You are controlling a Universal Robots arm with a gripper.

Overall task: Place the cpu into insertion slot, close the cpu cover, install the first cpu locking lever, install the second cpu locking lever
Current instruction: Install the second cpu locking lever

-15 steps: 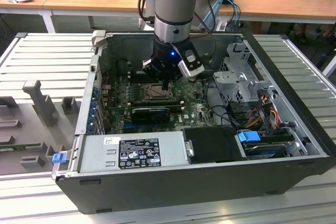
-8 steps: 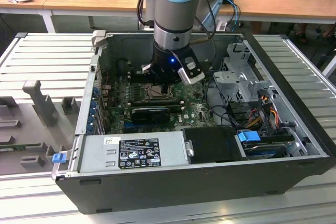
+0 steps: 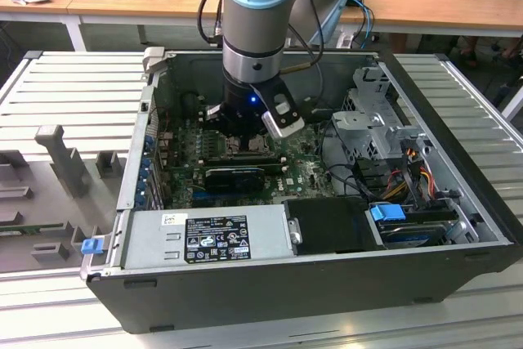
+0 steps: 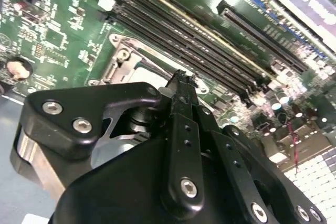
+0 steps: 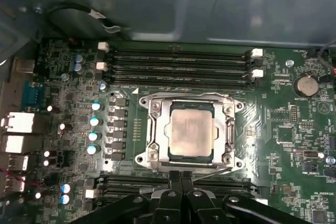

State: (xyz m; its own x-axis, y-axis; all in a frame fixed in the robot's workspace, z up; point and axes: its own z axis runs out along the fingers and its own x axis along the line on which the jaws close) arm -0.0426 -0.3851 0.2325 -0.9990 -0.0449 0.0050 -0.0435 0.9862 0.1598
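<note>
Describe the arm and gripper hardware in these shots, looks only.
The arm is a thick round tube with a pale blue joint cap over a silver-grey section, then a black wrist unit with a small blue light. Black cables loop beside it. The gripper is black, with angular link plates held by silver screw heads and narrow fingers; a white-edged block is mounted at the wrist.

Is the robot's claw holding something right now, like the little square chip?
No. The gripper is shut with nothing between its tips, right at the edge of the cpu cover. The cpu already sits in the insertion slot, under that cover.
</note>
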